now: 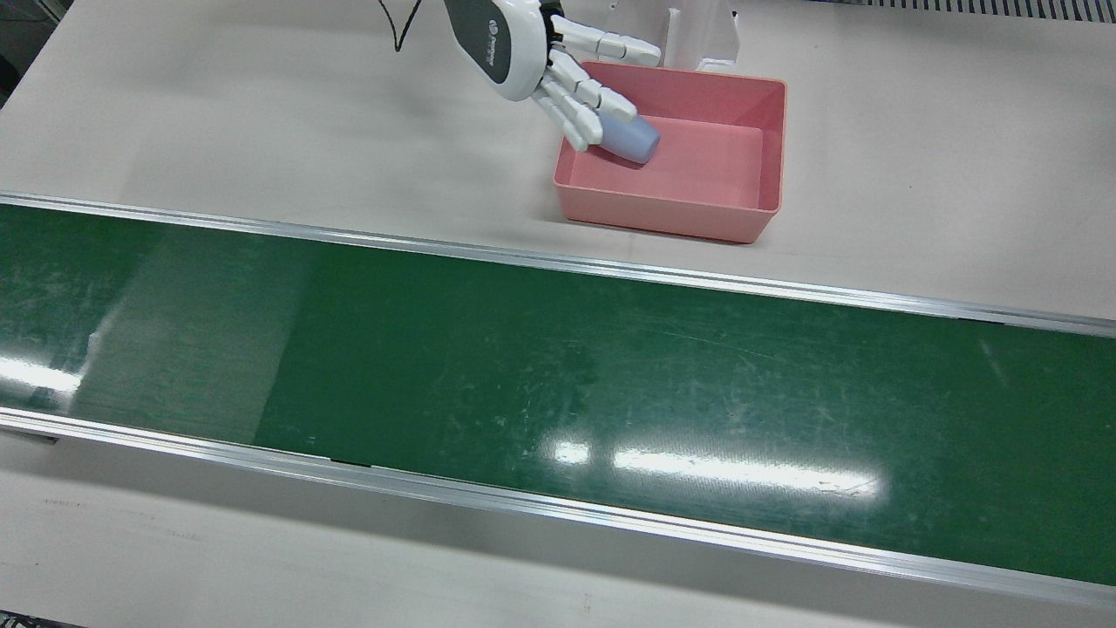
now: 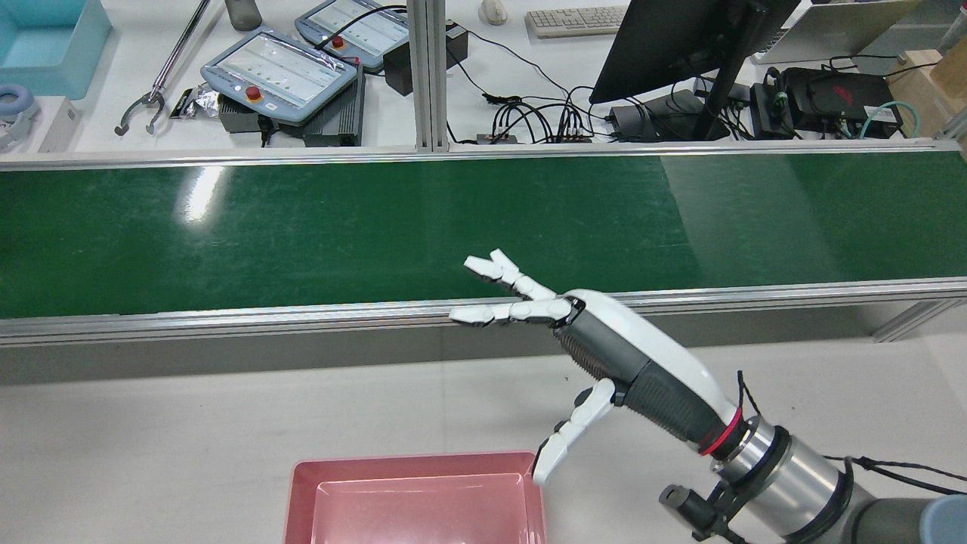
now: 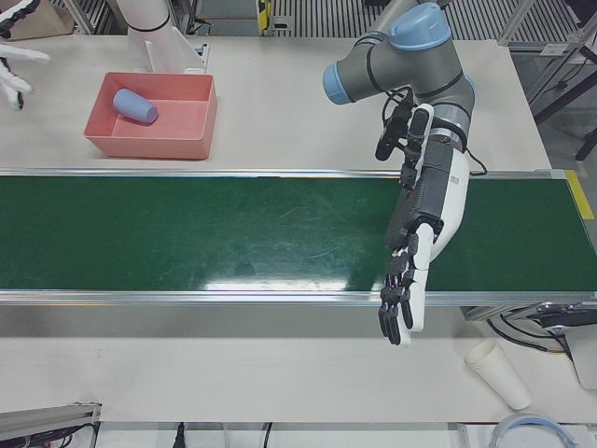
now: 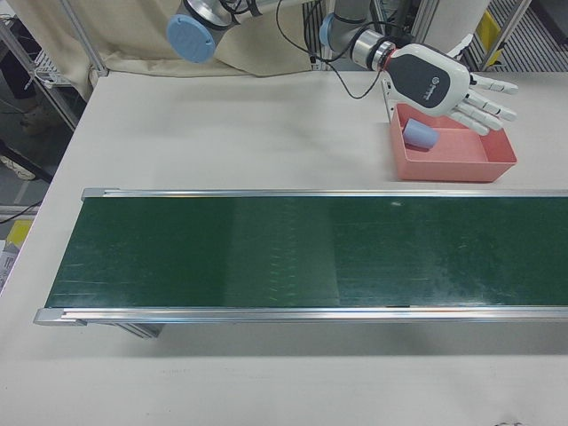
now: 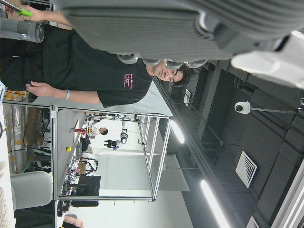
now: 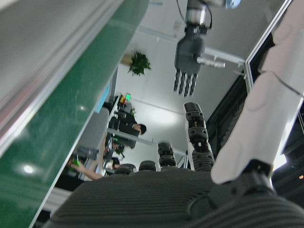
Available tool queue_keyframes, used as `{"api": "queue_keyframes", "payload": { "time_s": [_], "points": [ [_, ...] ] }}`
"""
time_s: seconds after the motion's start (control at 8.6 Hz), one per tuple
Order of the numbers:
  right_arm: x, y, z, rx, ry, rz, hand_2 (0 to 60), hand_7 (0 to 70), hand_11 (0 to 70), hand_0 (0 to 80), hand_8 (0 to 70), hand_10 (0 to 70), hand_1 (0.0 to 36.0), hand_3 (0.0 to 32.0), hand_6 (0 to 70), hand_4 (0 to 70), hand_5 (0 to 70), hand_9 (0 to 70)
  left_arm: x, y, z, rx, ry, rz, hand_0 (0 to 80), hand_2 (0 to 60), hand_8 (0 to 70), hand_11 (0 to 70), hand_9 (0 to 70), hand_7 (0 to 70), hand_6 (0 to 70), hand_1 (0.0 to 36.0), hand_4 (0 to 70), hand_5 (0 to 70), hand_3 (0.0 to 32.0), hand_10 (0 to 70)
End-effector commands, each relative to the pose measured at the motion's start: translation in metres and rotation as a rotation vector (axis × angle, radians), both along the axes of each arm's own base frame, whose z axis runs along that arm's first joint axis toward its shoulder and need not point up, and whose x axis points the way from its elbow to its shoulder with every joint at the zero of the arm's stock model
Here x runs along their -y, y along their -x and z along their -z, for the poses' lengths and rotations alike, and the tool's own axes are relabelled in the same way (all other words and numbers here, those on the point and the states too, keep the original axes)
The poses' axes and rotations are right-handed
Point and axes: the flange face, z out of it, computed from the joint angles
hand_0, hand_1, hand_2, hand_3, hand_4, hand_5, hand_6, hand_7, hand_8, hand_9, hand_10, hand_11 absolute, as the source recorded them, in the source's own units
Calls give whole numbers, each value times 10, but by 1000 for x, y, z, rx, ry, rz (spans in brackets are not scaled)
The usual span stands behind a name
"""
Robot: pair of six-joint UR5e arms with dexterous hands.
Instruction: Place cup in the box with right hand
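Note:
A light blue cup [image 1: 629, 138] lies on its side inside the pink box [image 1: 671, 218], at its left end. It also shows in the right-front view [image 4: 419, 135] and the left-front view [image 3: 136, 105]. My right hand [image 1: 558, 70] is open with fingers spread, above the box's left rim and just over the cup, not holding it. In the rear view my right hand [image 2: 604, 340] hovers beyond the box [image 2: 415, 459], and the cup is out of frame. My left hand [image 3: 410, 280] hangs open and empty, fingers roughly level, over the belt's near edge.
The green conveyor belt [image 1: 558, 366] runs across the table between the box and the operators' side. A white paper cup [image 3: 499, 373] lies on the table near my left arm. A white pedestal [image 1: 702, 30] stands right behind the box.

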Motion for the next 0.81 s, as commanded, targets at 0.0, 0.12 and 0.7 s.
{"api": "queue_keyframes", "payload": {
  "time_s": [0.0, 0.12, 0.7],
  "points": [
    [115, -150, -63, -65, 108, -371, 16, 379, 56, 508, 51, 28, 89, 0, 92, 124, 49, 144, 0, 0, 0, 0, 0, 0, 0, 0, 0, 0, 0, 0, 0, 0, 0, 0, 0, 0],
    [159, -192, -123, -129, 195, -410, 0, 494, 79, 509, 100, 44, 76, 0, 117, 160, 52, 229, 0, 0, 0, 0, 1, 0, 0, 0, 0, 0, 0, 0, 0, 0, 0, 0, 0, 0],
    [222, -320, -287, -190, 521, -554, 20, 97, 5, 520, 0, 0, 118, 0, 33, 107, 43, 5, 0, 0, 0, 1, 1, -1, 0, 0, 0, 0, 0, 0, 0, 0, 0, 0, 0, 0]
  ]
}}
